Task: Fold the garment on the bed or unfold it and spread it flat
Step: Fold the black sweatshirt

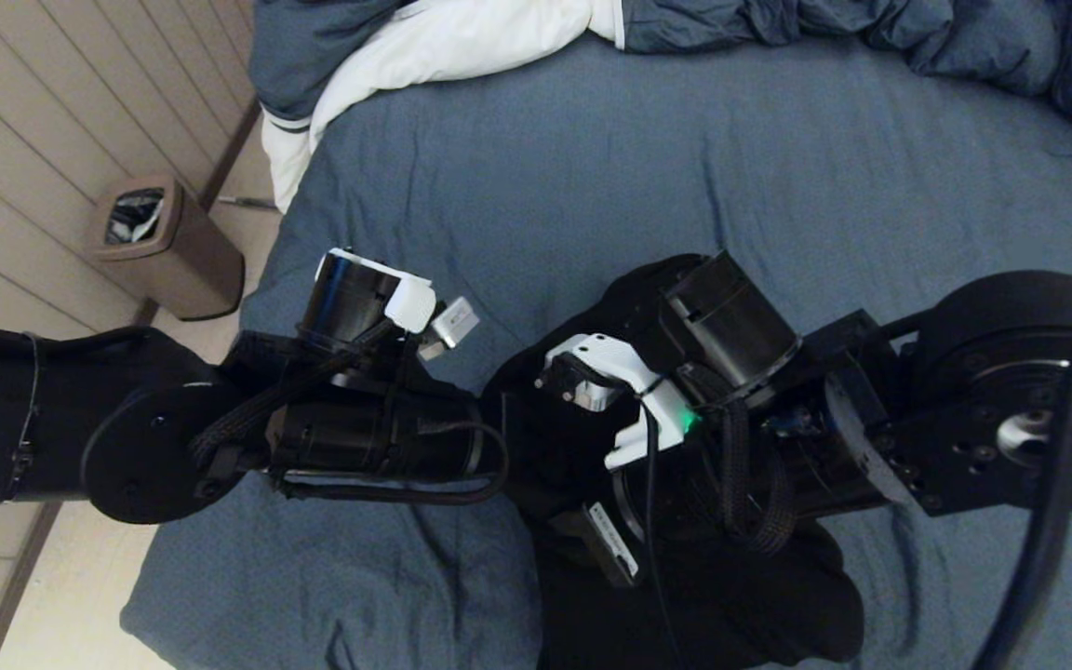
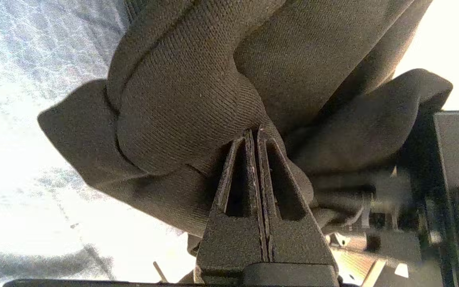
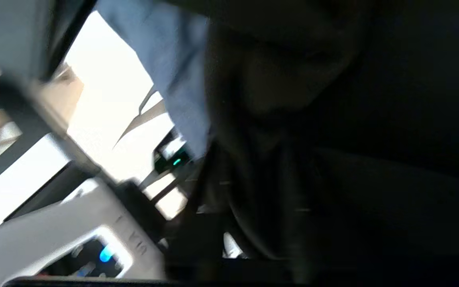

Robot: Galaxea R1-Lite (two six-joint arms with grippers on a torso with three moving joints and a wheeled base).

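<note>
Our left gripper [image 2: 256,133] is clamped on a fold of the hoodie [image 1: 685,577], bunched at the bed's [image 1: 778,167] near edge. Right gripper: can't tell. Risk: a one-sided pull twists it or drags it off.

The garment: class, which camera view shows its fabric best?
The left wrist view: the garment fills it, knit weave clear, pinched by the left hand. The head view shows a dark heap behind the arms; the right wrist view, shadow only.

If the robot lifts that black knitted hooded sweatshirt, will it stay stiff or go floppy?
Probably floppy: the black knitted sweatshirt bunches into soft folds where the left gripper pinches it. It likely drapes and sags, as on the blue-grey bed. The coarse weave looks unlikely to slip.
</note>
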